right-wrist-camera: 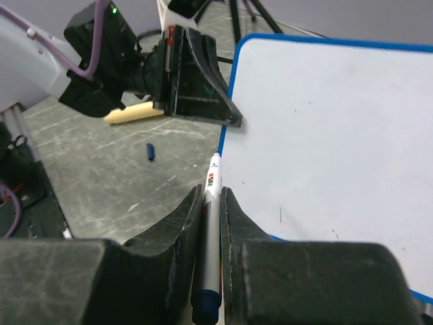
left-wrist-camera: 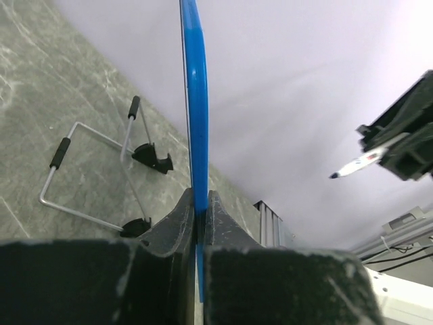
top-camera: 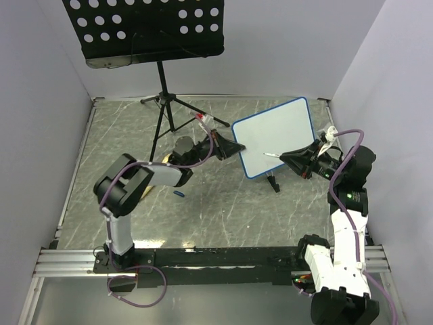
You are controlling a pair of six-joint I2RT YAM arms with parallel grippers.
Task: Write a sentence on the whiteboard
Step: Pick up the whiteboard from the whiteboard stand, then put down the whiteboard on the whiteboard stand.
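Note:
The whiteboard (top-camera: 274,135), white with a thin blue frame, is held up tilted over the table. My left gripper (top-camera: 233,147) is shut on its left edge; the left wrist view shows the frame edge-on (left-wrist-camera: 196,101) between the closed fingers (left-wrist-camera: 200,203). My right gripper (top-camera: 287,158) is shut on a white marker (right-wrist-camera: 212,196), uncapped, its tip (top-camera: 267,155) well clear of the board. The board's face is blank apart from small specks; no sentence shows.
A black perforated music stand (top-camera: 152,27) on a tripod (top-camera: 166,101) stands at the back left. A blue marker cap (top-camera: 179,193) lies on the table. A wire easel (left-wrist-camera: 95,169) rests on the table under the board. White walls enclose the table.

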